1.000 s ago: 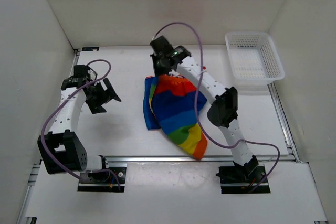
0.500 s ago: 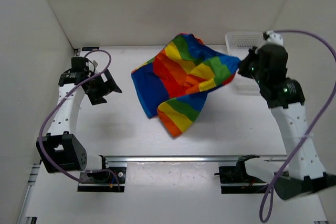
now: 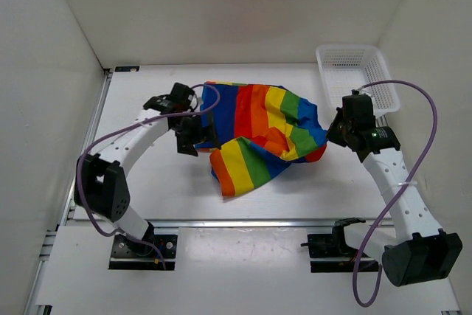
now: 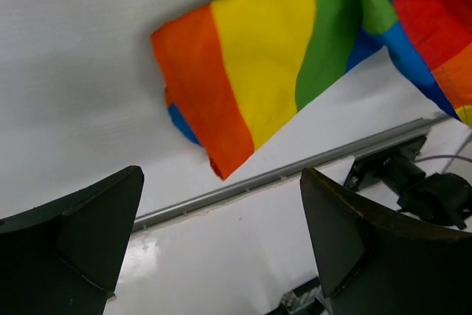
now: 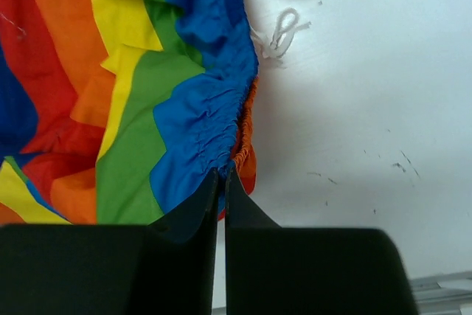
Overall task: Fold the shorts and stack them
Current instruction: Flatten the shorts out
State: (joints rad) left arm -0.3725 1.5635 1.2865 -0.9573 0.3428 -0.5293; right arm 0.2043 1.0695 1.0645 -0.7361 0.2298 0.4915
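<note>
From up top I see the shorts sprawled across the middle of the table, stripes running blue, red, orange, yellow and green, with both arms reaching in from either side. My right gripper sits at the right edge of the cloth, and its wrist camera shows the two fingers pressed together with barely a slit between them, the gathered blue waistband running straight down into that pinch, so I read it as clenched on the shorts. How much fabric is actually caught I cannot say, since the fingers cover it. The white drawstring lies looped on the bare surface just beside the waistband. My left gripper is at the left edge of the garment, and from overhead I cannot tell whether it touches the fabric. Its own camera shows the fingers spread wide with nothing between them, and one leg of the shorts lying flat on the table ahead, its orange hem corner pointing toward the metal rail at the near edge. The rest of the cloth is rumpled and creased rather than laid flat, and no fold has been made. The white mesh basket stands in the far right corner, behind the right arm.
</note>
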